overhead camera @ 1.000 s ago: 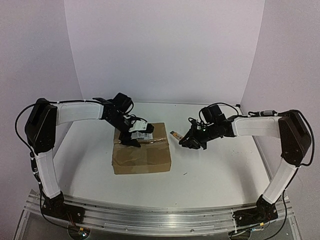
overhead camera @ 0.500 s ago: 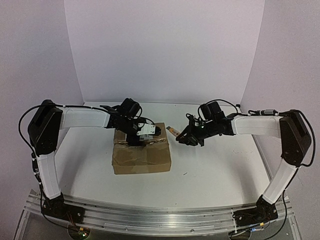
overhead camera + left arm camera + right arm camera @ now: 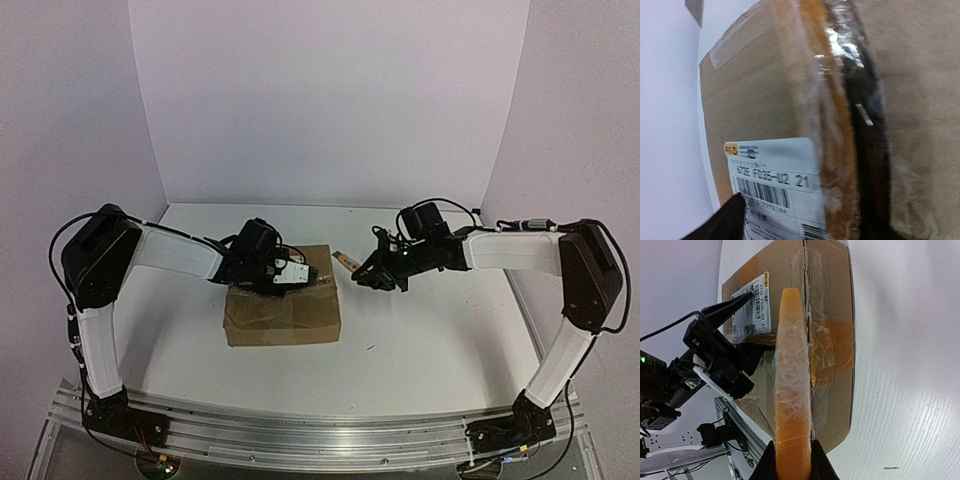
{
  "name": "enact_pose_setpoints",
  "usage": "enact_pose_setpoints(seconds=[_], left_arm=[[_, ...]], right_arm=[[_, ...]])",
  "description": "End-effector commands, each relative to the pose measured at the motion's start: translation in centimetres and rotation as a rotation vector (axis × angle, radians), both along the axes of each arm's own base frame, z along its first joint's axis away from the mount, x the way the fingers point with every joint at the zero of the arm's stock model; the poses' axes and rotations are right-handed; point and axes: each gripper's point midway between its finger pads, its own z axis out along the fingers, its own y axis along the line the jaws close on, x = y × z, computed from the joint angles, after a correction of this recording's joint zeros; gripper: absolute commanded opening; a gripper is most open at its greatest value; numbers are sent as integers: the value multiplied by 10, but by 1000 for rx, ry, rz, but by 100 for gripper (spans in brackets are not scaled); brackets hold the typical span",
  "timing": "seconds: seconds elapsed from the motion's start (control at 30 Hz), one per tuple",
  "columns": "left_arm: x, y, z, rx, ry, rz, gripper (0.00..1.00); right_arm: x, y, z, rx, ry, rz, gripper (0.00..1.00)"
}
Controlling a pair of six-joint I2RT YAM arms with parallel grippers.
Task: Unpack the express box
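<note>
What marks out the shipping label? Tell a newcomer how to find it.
A brown express box lies on the white table. On its top, by the left gripper, is the shipping label: the only white patch, barcoded, next to the orange tape.

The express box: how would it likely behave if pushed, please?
Probably slides rather than tips: the express box lies flat and low on the white table. Likely stiff cardboard, though its wrinkled top may give. Its glossy tape could be slippery.

Brown express box [image 3: 283,318], white barcoded label [image 3: 775,172], orange knife [image 3: 792,390].
</note>
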Motion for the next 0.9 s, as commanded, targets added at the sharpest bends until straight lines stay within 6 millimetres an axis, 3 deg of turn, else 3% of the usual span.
enact_pose_setpoints(seconds=[0.0, 0.13, 0.23, 0.4, 0.6, 0.87], left_arm=[[-1, 2, 2, 20, -75, -34, 50], [-3, -2, 12, -22, -90, -45, 18], [-6, -3, 21, -61, -114, -61, 1], [-19, 1, 24, -74, -181, -125, 0], [-29, 10, 19, -101, -266, -159, 0], [-36, 11, 16, -133, -291, -178, 0]], right_arm=[[0, 6, 8, 33, -27, 23, 0], [-6, 1, 9, 53, -10, 37, 0], [-9, -3, 12, 62, -8, 32, 0], [-12, -8, 22, 110, 3, -12, 0], [-24, -15, 14, 119, 64, -44, 0], [-13, 3, 19, 237, 49, -45, 0]])
